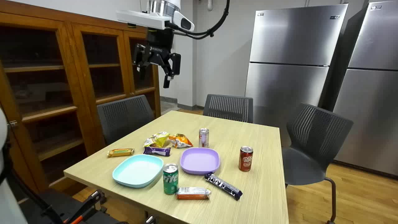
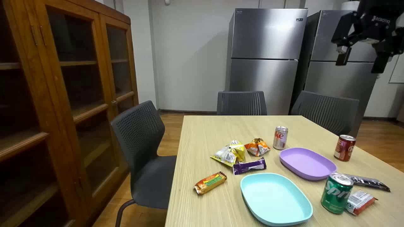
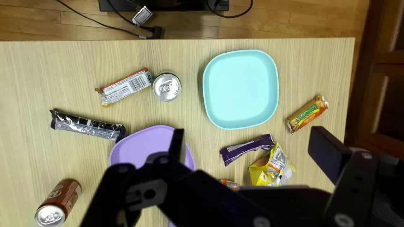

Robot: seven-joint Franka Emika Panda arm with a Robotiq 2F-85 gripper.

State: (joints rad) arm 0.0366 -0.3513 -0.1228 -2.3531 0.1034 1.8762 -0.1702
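Claw [image 1: 154, 77] wide and gripping nothing, high over the desk [image 1: 261, 193]; in the wrist view the purple bar [image 3: 247, 148] and the yellow bag [image 3: 268, 170] show between its jaws. In an exterior view, the purple bar lies just behind the aqua plate [image 2: 277, 198], not touching it. Farther behind that plate, to its left, is the yellow bag, and the orange bag [image 2: 257, 147] lies a bit beyond. The gold bar [image 2: 210, 182] is near the plate's left side. Behind the plate to the right is the purple plate [image 2: 307, 164]; the silver can [image 2: 280, 137] stands well behind. Just off its right side stands the green can [image 2: 337, 193], with the white bar [image 2: 359, 200] farther right. Behind and well to its right are the black bar [image 2: 367, 182] and, farther back, the upright red can [image 2: 344, 148].
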